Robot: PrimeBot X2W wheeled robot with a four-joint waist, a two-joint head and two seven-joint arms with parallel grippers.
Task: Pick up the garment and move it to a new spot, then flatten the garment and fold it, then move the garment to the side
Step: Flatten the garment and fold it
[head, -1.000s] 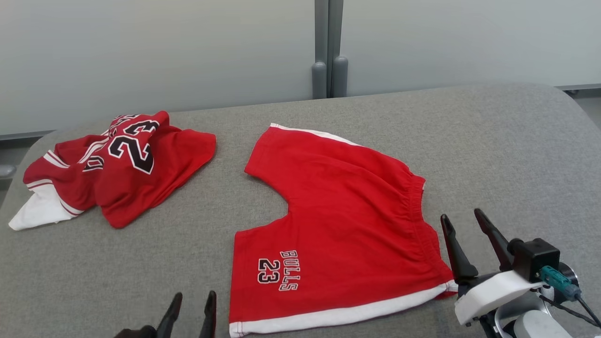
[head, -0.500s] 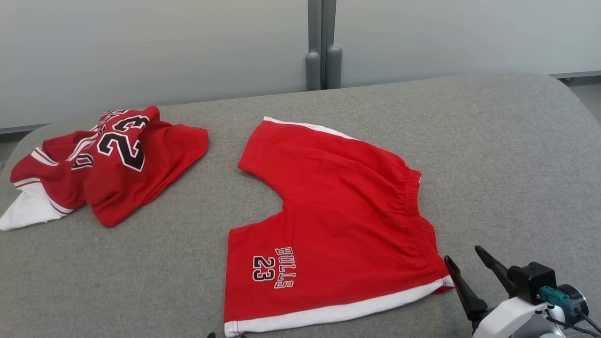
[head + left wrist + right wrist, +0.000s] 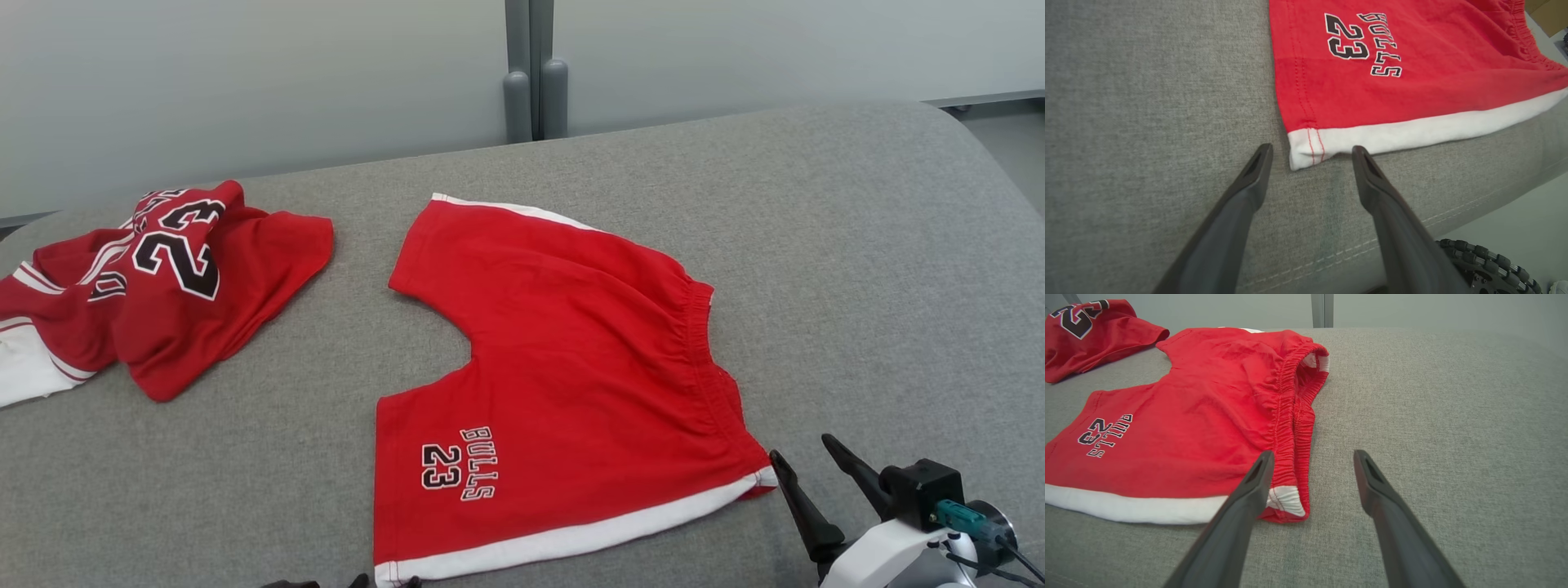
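The garment, red shorts [image 3: 555,367] with white side stripes and "BULLS 23" on one leg, lies flat on the grey padded surface [image 3: 857,245]. My left gripper [image 3: 1311,149] stands open just in front of the shorts' near white hem corner [image 3: 1306,149], its fingers either side of it and nothing held. My right gripper [image 3: 800,449] is open beside the waistband's near corner [image 3: 1286,502]. In the right wrist view its left finger [image 3: 1257,477] overlaps the elastic waistband edge and the right finger rests over bare fabric. It holds nothing.
A crumpled red jersey [image 3: 163,302] with a black "23" lies at the far left of the surface. Behind runs a pale partition with a grey post [image 3: 531,90]. The near edge of the surface drops to the floor, where a black wheel [image 3: 1486,265] shows.
The head camera has shifted, sliding the whole scene left. My right gripper has drawn back toward the waistband's near corner. The left fingers have sunk to the bottom edge of the head view. Both stay open.
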